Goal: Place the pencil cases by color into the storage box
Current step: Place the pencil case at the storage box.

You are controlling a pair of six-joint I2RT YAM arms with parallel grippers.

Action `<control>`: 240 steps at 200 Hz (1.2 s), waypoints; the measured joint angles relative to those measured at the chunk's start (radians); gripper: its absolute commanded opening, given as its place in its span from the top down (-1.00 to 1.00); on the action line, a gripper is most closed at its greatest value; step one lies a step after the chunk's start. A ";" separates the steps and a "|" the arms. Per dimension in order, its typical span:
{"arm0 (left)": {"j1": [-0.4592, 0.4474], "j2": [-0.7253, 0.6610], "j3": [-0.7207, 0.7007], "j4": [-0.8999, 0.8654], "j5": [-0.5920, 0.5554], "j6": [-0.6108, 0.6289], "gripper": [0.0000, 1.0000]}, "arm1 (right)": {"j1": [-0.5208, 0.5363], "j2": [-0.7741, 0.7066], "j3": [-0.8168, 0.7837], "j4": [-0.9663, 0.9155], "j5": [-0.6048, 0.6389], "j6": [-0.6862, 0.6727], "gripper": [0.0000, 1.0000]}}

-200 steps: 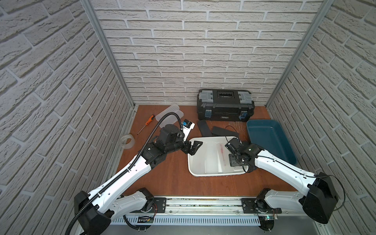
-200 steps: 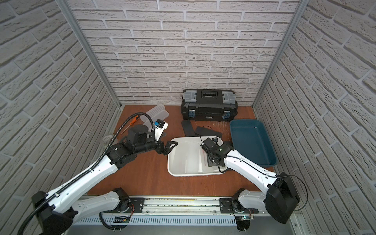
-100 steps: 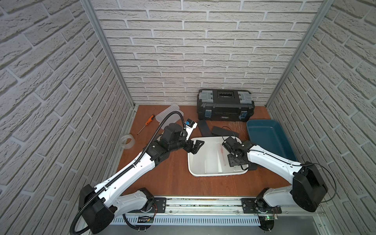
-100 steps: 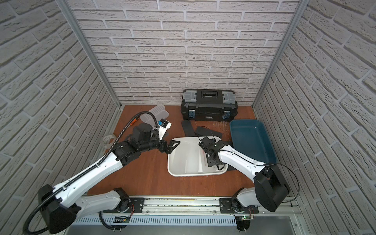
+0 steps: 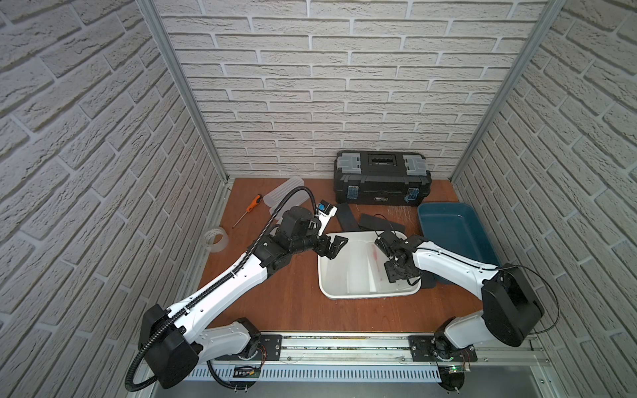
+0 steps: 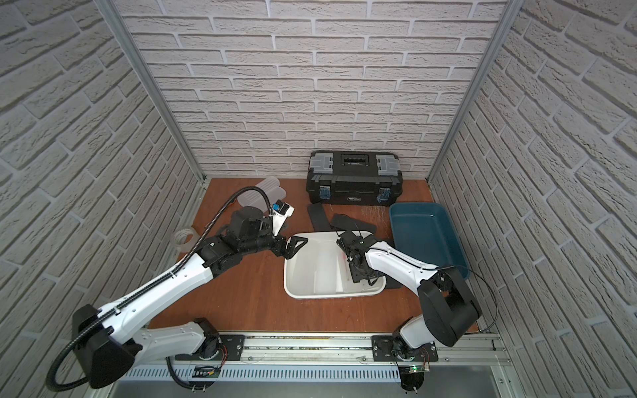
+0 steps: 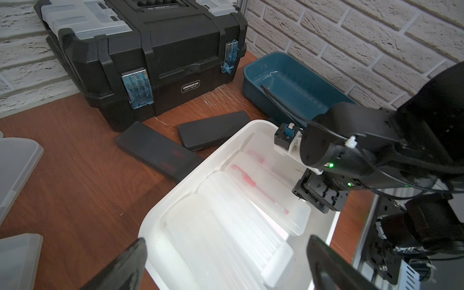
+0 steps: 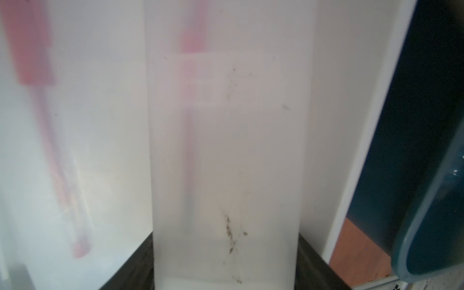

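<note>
Frosted plastic fills the right tool: its dark fingers are clamped on the sides of a translucent white pencil case with a pinkish pen showing through it, down inside the white storage bin. Just beside that tool, toward the left arm, other frosted cases lie flat in the same bin, one with a red pen inside.

The left tool hangs over the bin's far corner on its own side, jaws spread wide with nothing between them. Beyond it, on the table, two black pencil cases lie side by side just in front of a black toolbox. Off to the left tool's outer side, loose ribbed cases lie on the table, with an orange-handled screwdriver and a clear tape roll farther out. A teal tray sits on the outer side of the right tool.
</note>
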 measured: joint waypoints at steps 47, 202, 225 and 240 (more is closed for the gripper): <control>0.000 0.008 0.013 0.000 0.000 0.001 -0.96 | -0.019 0.001 0.000 0.052 -0.052 0.003 -0.46; 0.000 0.018 0.096 -0.134 -0.127 -0.028 -0.96 | -0.036 -0.075 -0.030 0.194 -0.044 0.045 -0.70; 0.017 0.013 0.134 -0.204 -0.171 -0.025 -0.97 | -0.033 -0.136 -0.008 0.192 -0.033 0.035 -0.69; 0.042 0.010 0.164 -0.253 -0.189 -0.019 -0.97 | -0.023 -0.168 0.014 0.200 -0.026 0.013 -0.70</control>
